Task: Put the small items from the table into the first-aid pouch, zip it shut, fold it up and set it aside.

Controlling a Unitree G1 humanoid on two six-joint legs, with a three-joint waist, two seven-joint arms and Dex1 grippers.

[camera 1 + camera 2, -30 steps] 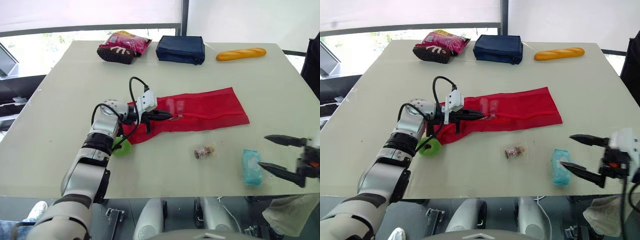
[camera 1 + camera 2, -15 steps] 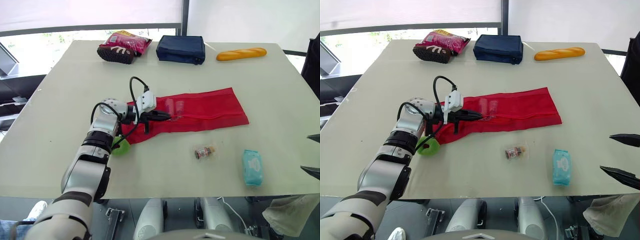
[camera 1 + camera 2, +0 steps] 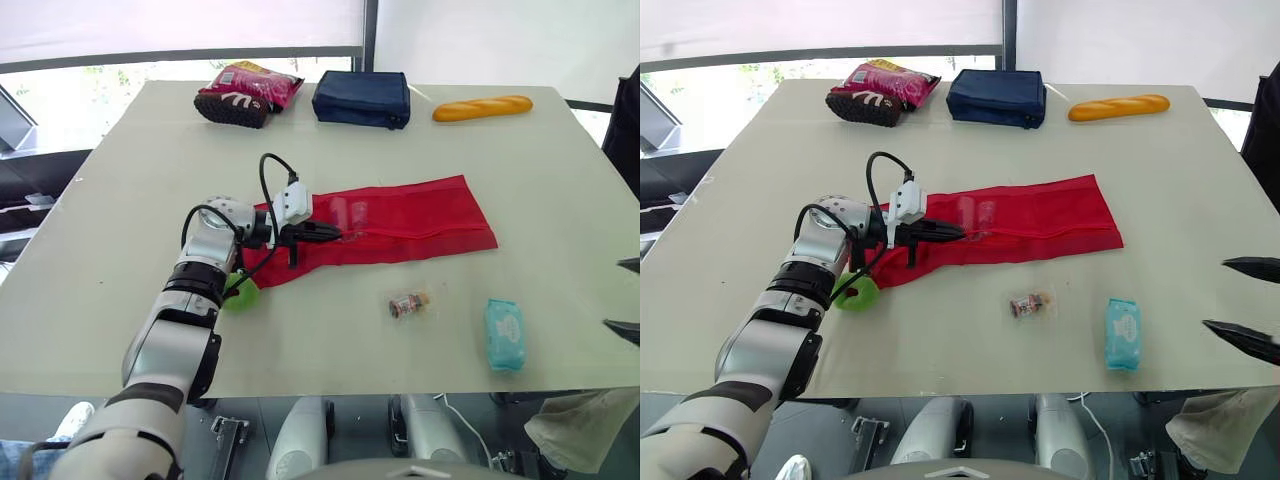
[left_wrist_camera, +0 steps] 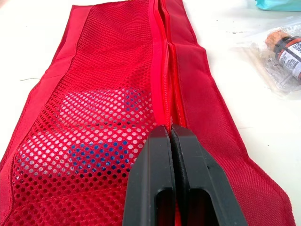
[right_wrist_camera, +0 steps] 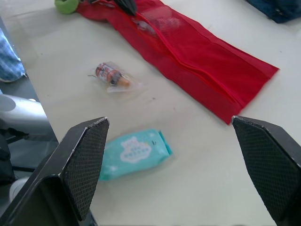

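The left tool (image 4: 171,134) is pinched tight on the zip seam of the long red mesh pouch (image 3: 410,222), which lies flat in the middle of the pale tabletop (image 3: 130,190). The right tool (image 3: 1215,293) gapes wide at the near right edge, near a teal wipes packet (image 3: 1121,333). A small brown bottle in a clear bag (image 3: 1030,302) lies left of the packet.

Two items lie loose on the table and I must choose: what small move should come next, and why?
Probably bring the right gripper over the wipes pack. It is open and that pack is the nearest loose item; the left gripper is shut on the pouch zipper, and the bagged bottle lies farther off.
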